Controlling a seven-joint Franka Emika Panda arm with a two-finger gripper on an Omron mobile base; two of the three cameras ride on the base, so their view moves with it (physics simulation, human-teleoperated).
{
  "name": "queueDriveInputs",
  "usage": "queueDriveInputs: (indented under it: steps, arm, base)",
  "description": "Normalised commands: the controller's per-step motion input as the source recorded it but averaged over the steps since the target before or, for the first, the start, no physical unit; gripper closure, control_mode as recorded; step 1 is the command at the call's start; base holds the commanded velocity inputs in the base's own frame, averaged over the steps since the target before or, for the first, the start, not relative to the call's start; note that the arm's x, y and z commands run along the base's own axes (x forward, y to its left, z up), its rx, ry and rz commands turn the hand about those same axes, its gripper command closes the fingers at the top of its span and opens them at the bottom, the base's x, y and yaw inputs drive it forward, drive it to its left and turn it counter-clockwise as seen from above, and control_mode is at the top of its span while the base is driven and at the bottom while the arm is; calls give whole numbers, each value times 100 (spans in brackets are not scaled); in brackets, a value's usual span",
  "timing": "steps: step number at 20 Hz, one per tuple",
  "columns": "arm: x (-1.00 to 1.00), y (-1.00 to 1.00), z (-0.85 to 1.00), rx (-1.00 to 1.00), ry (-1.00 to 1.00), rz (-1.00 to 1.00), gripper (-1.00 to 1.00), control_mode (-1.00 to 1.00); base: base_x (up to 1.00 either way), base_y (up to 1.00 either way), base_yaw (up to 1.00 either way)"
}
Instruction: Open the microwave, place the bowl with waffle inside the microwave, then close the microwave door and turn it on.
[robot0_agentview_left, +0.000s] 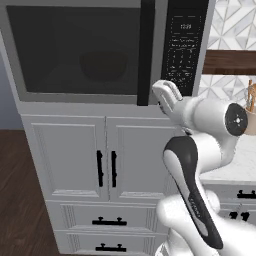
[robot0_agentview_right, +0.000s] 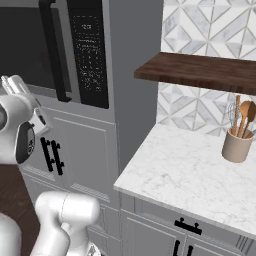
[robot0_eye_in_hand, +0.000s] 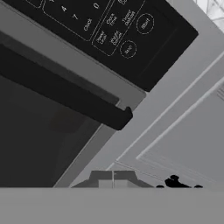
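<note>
Arm: white with dark joints; rises from the lower right of the left base view, bends at a raised elbow, forearm reaching up and to the left.
Wrist: turned forward; a round dark joint cap faces the left base camera.
End effector (robot0_agentview_left: 166, 95): raised at the forearm's end, pointing forward at the microwave's front; also seen at the left edge of the right base view (robot0_agentview_right: 17, 86).
Jaws: closed together, no gap between them in the hand view.
Fingertips (robot0_eye_in_hand: 101, 178): side by side at the bottom of the hand view, nothing between them.
Grip: nothing held.
</note>
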Motion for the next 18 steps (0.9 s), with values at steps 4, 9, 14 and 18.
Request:
queueDriveInputs:
  steps: [4, 9, 14, 18]
  arm:
    - [-74, -90, 46, 10, 12, 0, 100, -100]
    - [-52, -94, 14, 23, 6, -7, 100, -100]
    - [-22, -70, 0, 42, 1, -14, 100, -100]
    - [-4, -13, 4, 35, -5, -12, 100, -100]
  base:
    - [0, 0, 0]
    - [0, 0, 0]
    - [0, 0, 0]
    - [0, 0, 0]
